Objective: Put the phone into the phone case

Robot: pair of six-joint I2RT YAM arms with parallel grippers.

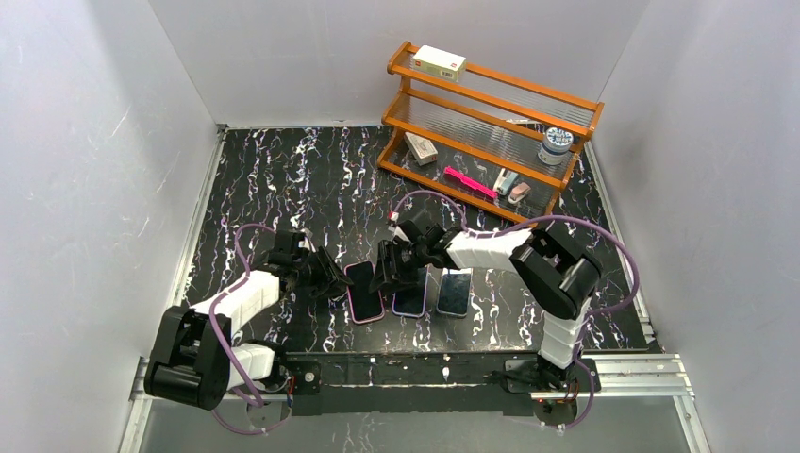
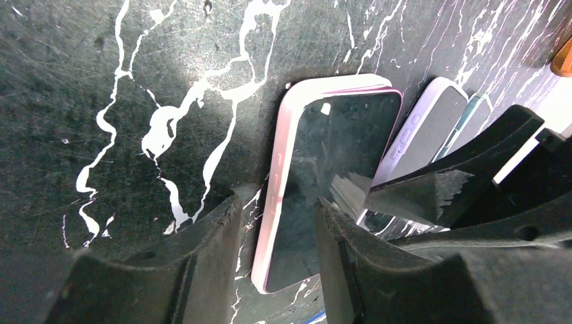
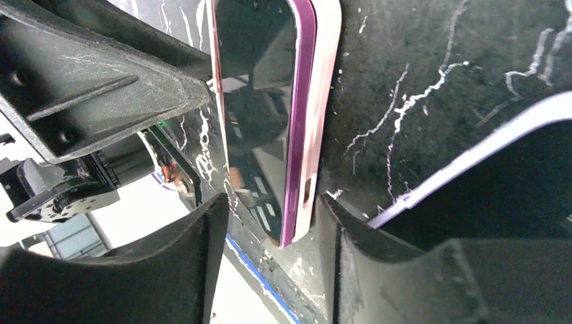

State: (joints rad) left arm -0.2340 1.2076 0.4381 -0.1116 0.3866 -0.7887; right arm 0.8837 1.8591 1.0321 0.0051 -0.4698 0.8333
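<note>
Mostly, you are there: the purple-rimmed phone with the dark glass screen point(image 2: 330, 155) lies face up inside the pale pink soft case point(image 2: 287, 135), and the pair rests flat on the black white-veined table point(image 1: 283, 179), near the front edge between the two arms.

What looks unfinished is the seating. From the right wrist you can see the phone's purple side band standing proud of the case lip along one long edge, so I judge that side has not snapped in. Along the other long edge, in the left wrist view, the pink lip appears to wrap the glass properly.

Your left gripper point(image 2: 278, 202) is spread apart, its fingers straddling the case's outer long edge without clamping it. Your right gripper point(image 3: 270, 202) also stands parted, bracketing one end of the phone and case; whether a finger actually touches the glass I cannot tell.

What is left, as I read it, is to press the raised edge down until the lip closes over it, then let go. The lilac-cased phone point(image 1: 409, 294) and the dark teal-edged one point(image 1: 454, 293) lie just beside it, so keep your push off them.
</note>
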